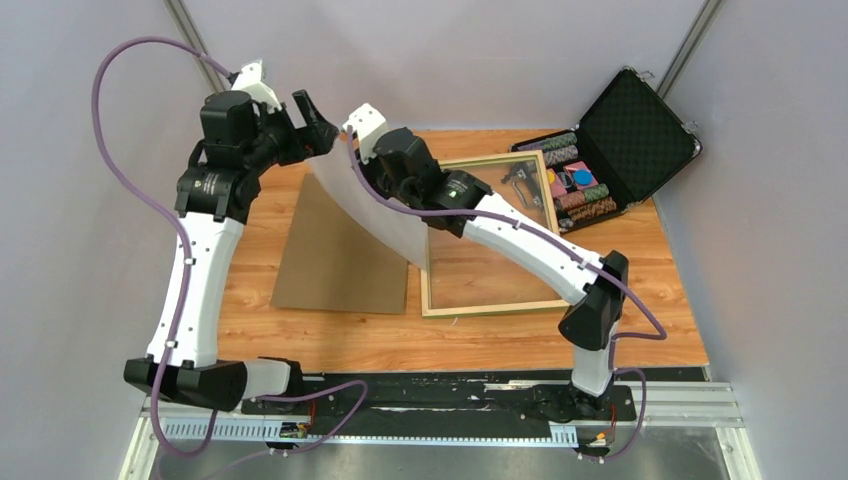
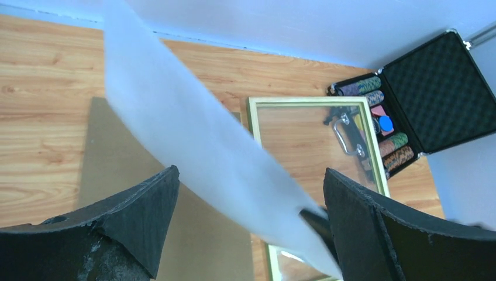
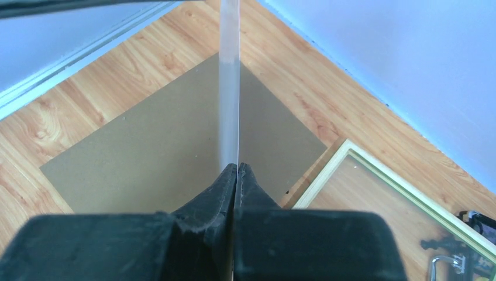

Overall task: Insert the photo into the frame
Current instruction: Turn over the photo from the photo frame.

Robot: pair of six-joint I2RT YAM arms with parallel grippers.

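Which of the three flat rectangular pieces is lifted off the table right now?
The photo, pale back showing, pinched by the right gripper and bowed upward; the brown backing board and the frame lie flat.

The photo [image 1: 372,215], blank white back showing, hangs bowed, its edge pinched in the right gripper [image 3: 236,170]. The frame [image 1: 490,307] lies flat below, beside it, pale side up.
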